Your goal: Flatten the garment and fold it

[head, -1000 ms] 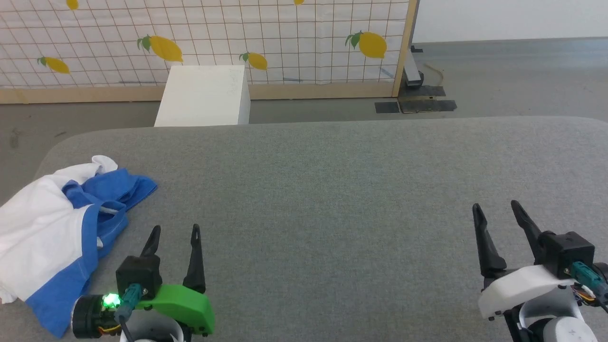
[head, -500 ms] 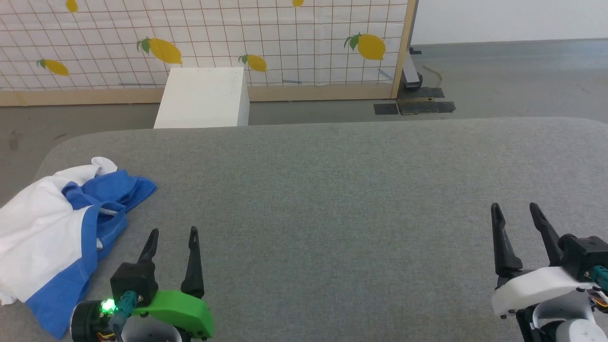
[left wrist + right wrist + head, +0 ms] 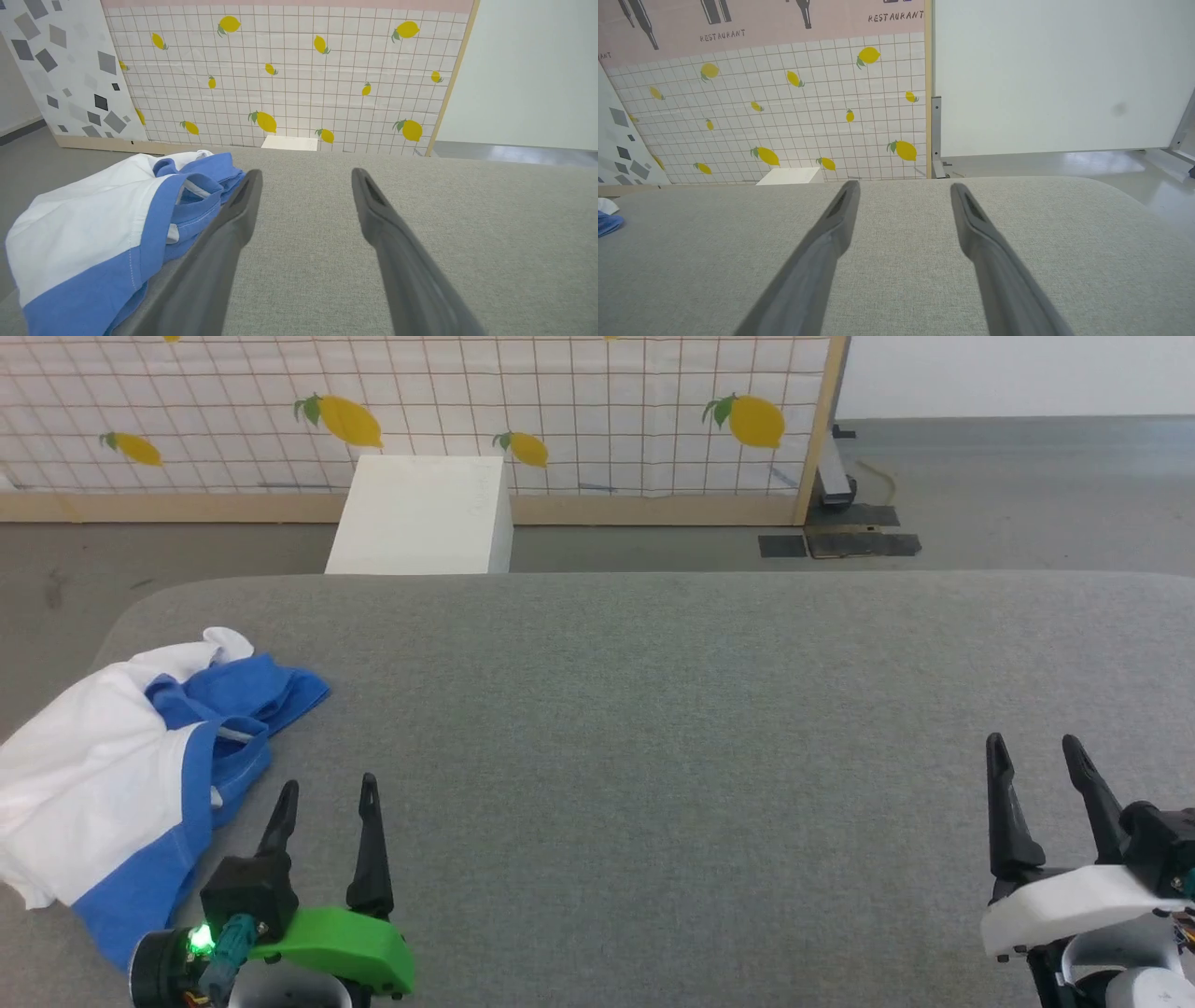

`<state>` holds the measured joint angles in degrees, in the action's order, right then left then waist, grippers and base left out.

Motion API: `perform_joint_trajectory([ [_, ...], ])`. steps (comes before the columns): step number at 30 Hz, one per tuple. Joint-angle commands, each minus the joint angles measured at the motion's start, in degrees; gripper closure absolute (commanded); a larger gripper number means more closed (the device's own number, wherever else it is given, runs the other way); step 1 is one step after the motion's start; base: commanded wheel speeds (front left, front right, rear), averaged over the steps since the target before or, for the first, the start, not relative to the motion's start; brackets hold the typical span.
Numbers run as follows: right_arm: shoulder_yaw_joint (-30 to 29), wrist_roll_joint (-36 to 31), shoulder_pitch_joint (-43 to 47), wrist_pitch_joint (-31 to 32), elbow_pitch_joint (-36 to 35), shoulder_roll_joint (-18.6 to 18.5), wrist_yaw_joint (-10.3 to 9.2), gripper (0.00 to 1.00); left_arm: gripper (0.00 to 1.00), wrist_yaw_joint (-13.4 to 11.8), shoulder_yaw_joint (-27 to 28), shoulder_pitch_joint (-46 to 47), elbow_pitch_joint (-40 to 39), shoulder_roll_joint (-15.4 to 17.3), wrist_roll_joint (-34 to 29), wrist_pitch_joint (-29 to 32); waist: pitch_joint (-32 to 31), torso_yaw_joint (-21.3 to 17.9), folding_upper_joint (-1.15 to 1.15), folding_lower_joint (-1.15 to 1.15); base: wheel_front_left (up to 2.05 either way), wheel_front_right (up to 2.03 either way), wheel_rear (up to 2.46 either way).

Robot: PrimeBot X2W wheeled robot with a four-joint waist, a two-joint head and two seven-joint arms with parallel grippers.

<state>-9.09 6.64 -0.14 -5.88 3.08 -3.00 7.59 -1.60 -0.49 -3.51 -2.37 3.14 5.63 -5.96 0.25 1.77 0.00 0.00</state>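
The garment point(image 3: 112, 775) is seen crumpled in a heap at the left end of the grey worktop point(image 3: 653, 709), close to its rounded corner. None of it is spread flat, so the flattening is judged not yet begun.

The left end effector point(image 3: 327, 786) is held high over bare grey surface near the front edge. Its two dark fingers are spread wide and nothing is gripped between them. The right end effector point(image 3: 1033, 742) is likewise parted wide and empty, at the right end of the worktop and well apart from the garment.

The heap lies to the left of the left end effector and slightly ahead of it. In the left wrist view the blue cloth is seen just beside one finger. The long axis of the heap is judged to run diagonally, from the near left edge toward the far inner side, where the blue sleeves and neck band are bunched. The left arm is plainly the nearer, so a first reach is expected from it, turned leftward toward the blue folds.
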Motion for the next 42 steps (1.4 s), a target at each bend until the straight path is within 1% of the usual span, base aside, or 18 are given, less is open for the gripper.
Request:
perform_joint_trajectory([
  [1, -0.35, 0.44, 0.79, -0.67, 0.27, 0.06, -0.04, 0.0, 0.0, -0.36, 0.26, -0.81, -0.31, -0.11, 0.62, -0.64, -0.05, 0.87, 0.0, 0.0, 0.0, 0.0, 0.0],
  [20, -1.03, 1.9, 1.41, -2.9, 1.61, 0.08, -0.06, 0.0, 0.0, -1.38, 0.53, -2.47, -1.09, -0.15, 2.72, -2.86, 0.23, 9.16, 0.0, 0.0, 0.0, 0.0, 0.0],
  [32, -0.84, 3.4, 2.17, -4.34, 3.21, 0.09, -0.07, 0.0, 0.0, -1.57, 0.69, -3.74, -1.09, -0.17, 3.98, -4.29, -0.5, 14.57, 0.0, 0.0, 0.0, 0.0, 0.0],
  [42, -1.37, 4.69, 2.67, -5.52, 4.48, 0.1, -0.07, 0.0, 0.0, -1.98, 1.13, -5.5, -1.17, -0.2, 5.23, -5.47, -1.48, 17.61, 0.0, 0.0, 0.0, 0.0, 0.0],
])
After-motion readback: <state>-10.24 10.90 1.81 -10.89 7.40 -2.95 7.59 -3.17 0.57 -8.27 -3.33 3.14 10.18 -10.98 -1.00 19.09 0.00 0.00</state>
